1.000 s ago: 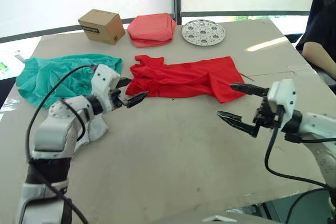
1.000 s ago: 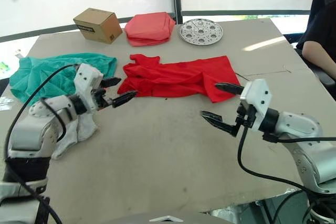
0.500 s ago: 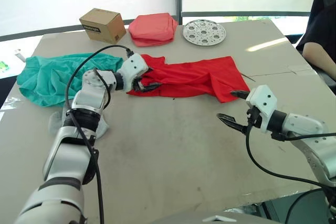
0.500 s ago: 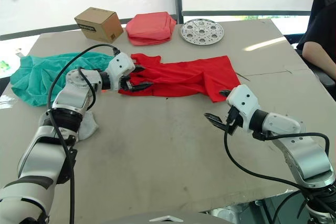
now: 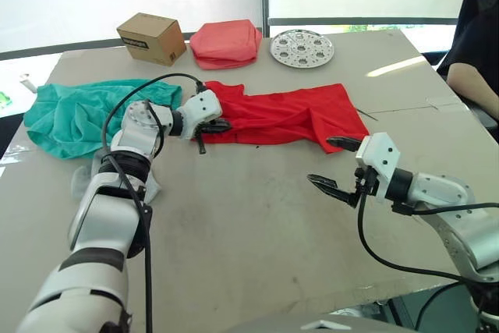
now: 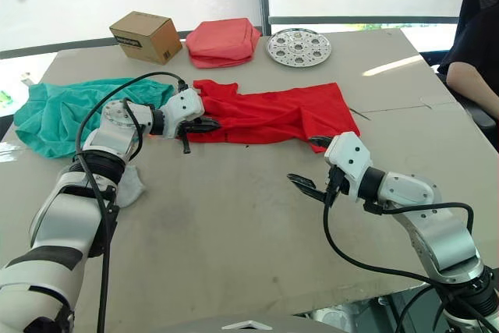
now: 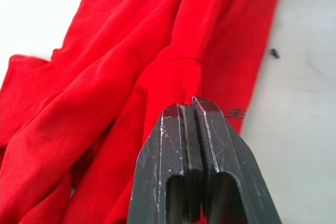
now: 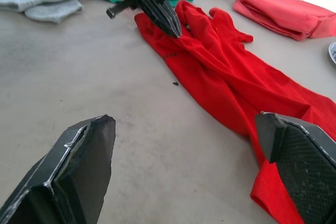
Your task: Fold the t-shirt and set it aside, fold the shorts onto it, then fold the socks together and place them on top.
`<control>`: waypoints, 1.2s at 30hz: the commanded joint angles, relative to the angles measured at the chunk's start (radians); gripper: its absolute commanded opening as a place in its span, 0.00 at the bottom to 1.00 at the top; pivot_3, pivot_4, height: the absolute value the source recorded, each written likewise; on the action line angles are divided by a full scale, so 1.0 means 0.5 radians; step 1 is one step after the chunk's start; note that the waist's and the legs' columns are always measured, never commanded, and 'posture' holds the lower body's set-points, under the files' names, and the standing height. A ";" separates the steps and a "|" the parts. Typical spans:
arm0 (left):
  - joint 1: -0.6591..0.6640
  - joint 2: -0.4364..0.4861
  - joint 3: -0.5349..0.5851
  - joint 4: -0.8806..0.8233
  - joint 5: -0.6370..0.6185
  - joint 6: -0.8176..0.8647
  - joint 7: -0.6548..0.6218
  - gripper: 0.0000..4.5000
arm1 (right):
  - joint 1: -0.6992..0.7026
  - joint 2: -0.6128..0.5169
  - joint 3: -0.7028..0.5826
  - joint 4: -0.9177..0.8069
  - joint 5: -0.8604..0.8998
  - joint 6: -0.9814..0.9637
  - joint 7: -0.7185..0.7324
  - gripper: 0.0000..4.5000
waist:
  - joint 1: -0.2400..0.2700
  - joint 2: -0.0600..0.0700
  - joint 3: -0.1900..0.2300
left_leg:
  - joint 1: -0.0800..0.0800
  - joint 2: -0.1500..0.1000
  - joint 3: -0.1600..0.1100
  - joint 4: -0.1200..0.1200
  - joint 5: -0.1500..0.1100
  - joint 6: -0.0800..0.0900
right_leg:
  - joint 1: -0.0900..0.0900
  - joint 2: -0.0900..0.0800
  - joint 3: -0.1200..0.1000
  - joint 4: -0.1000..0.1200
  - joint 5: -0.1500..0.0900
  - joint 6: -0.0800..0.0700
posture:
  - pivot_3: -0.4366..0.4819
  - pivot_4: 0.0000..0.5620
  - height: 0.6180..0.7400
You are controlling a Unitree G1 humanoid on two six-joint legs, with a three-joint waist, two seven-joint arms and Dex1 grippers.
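Bright red short-sleeved cotton t-shirt [image 5: 284, 115]: lying crumpled and stretched sideways across the middle of the beige desk [image 5: 249, 239]; this serves as the landmark for all entries below.

Left pincer [image 5: 209, 129]: resting at the t-shirt's left end, its black fingers [image 7: 191, 145] pressed flat together with red cloth bunching right at their tips, apparently pinching a fold of the t-shirt's edge.

Right pincer [image 5: 334, 163]: hovering over bare desk just in front of the t-shirt's right corner, spread wide apart and gripping nothing; one finger is pointing toward the hem, the other lying lower and nearer the desk's front.

Teal-green soft fabric shorts [image 5: 82, 111]: lying in a loose heap to the left of the t-shirt, beyond the left arm.

Light grey ankle socks [image 5: 117, 185]: sitting rumpled in front of the shorts, left and forward of the t-shirt, partly hidden behind the left arm.

Brown cardboard box [image 5: 151, 37]: standing behind the t-shirt's left end, near the desk's far edge.

Salmon-pink folded cloth bundle [image 5: 227, 42]: lying directly behind the t-shirt, just beside the box.

Round perforated metal plate [image 5: 302, 47]: lying behind the t-shirt's right half, next to the pink bundle.

Person's arm in a dark sleeve [image 5: 477, 60]: showing at the desk's far right, well apart from the t-shirt.
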 commanded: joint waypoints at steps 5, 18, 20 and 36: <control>0.148 0.085 0.180 -0.493 -0.196 0.228 -0.114 0.01 | -0.351 -0.112 0.259 0.348 -0.543 0.043 -0.145 1.00 | -0.019 0.000 0.000 | -0.001 0.000 0.000 0.005 0.005 -0.008 | 0.000 0.001 -0.001 0.001 0.000 0.000 | 0.48 0.27 1.00; 0.576 0.174 0.287 -1.244 -0.285 0.623 0.071 0.00 | -0.613 0.232 0.309 0.913 -0.769 -0.004 -0.284 0.37 | -0.047 0.001 0.000 | 0.000 0.000 -0.001 0.004 0.005 -0.009 | 0.000 0.002 0.000 0.003 0.001 -0.001 | 0.48 0.27 1.00; 0.601 0.178 0.293 -1.280 -0.291 0.647 0.088 0.00 | -0.613 0.234 0.287 0.908 -0.761 -0.022 -0.276 0.12 | -0.046 0.001 0.000 | 0.000 0.000 -0.001 0.004 0.005 -0.009 | 0.000 0.002 0.000 0.003 0.001 -0.001 | 0.48 0.27 1.00; 1.600 0.692 0.657 -2.442 -1.171 1.689 -0.361 0.00 | 0.069 -0.352 -0.707 -0.008 0.328 0.592 0.527 0.01 | -0.048 0.006 0.003 | 0.004 0.001 -0.001 -0.008 -0.004 0.002 | 0.002 0.002 0.003 -0.002 0.000 -0.002 | 0.48 0.27 1.00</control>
